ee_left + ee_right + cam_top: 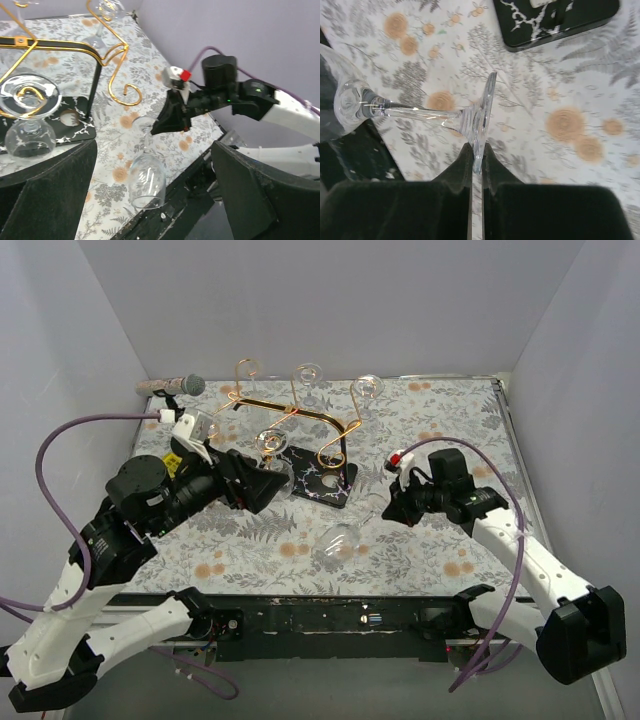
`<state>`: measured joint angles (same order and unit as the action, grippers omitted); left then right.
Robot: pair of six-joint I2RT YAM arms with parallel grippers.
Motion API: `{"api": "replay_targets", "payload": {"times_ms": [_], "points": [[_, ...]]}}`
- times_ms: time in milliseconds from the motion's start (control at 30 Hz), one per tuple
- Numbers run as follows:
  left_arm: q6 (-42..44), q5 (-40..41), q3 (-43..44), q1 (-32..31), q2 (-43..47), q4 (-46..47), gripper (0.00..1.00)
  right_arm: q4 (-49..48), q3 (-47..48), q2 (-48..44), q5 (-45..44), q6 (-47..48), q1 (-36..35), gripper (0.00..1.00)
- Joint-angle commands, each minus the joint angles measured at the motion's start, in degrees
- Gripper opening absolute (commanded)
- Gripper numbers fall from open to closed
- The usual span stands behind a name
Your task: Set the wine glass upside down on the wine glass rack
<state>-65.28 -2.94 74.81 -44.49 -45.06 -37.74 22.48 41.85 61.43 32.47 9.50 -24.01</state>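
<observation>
The gold wire wine glass rack (280, 405) (60, 44) stands on its black veined base (325, 480) (560, 20). Several wine glasses hang upside down from it, feet resting on curled wire ends. My left gripper (272, 485) (154, 150) is wide open just beside one of them and touches nothing. Another wine glass (340, 538) (146, 175) (410, 110) is held tilted in the air near the front edge. My right gripper (385, 508) (477, 150) is shut on the rim of its foot.
A microphone (175, 386) lies at the back left. Three of the glasses hang from the rack's far curls. The black front rail (330, 620) runs just below the tilted glass's bowl. Grey walls close in the floral-cloth table.
</observation>
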Motion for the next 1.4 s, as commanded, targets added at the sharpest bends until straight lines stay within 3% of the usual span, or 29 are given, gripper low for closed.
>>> {"api": "replay_targets", "payload": {"times_ms": [0,267,433,600,767,1033,1367], "points": [[3.0,7.9,0.6,0.0,-2.8,-2.8,0.98,8.6,9.7,-2.3,-9.2,21.5,-0.1,0.01],[4.0,11.5,-1.4,0.0,-3.3,-1.7,0.98,22.6,31.2,1.8,-16.2,51.0,-2.1,0.01],[3.6,13.4,-2.3,0.0,-0.5,-1.4,0.98,19.3,37.5,3.1,-25.6,58.6,-8.4,0.01],[3.4,14.5,-1.2,0.0,1.4,-1.4,0.98,9.1,36.0,2.0,-39.3,66.9,-19.5,0.01],[3.6,14.6,-0.5,0.0,1.6,-2.0,0.98,-4.2,30.2,0.9,-45.2,73.3,-25.4,0.01],[3.3,14.8,-0.5,0.0,3.2,-2.8,0.98,-14.8,26.4,2.3,-46.9,78.0,-27.0,0.01],[3.1,14.5,-0.9,0.0,3.8,-2.6,0.98,-21.1,24.9,4.9,-45.5,79.4,-27.9,0.01]]}}
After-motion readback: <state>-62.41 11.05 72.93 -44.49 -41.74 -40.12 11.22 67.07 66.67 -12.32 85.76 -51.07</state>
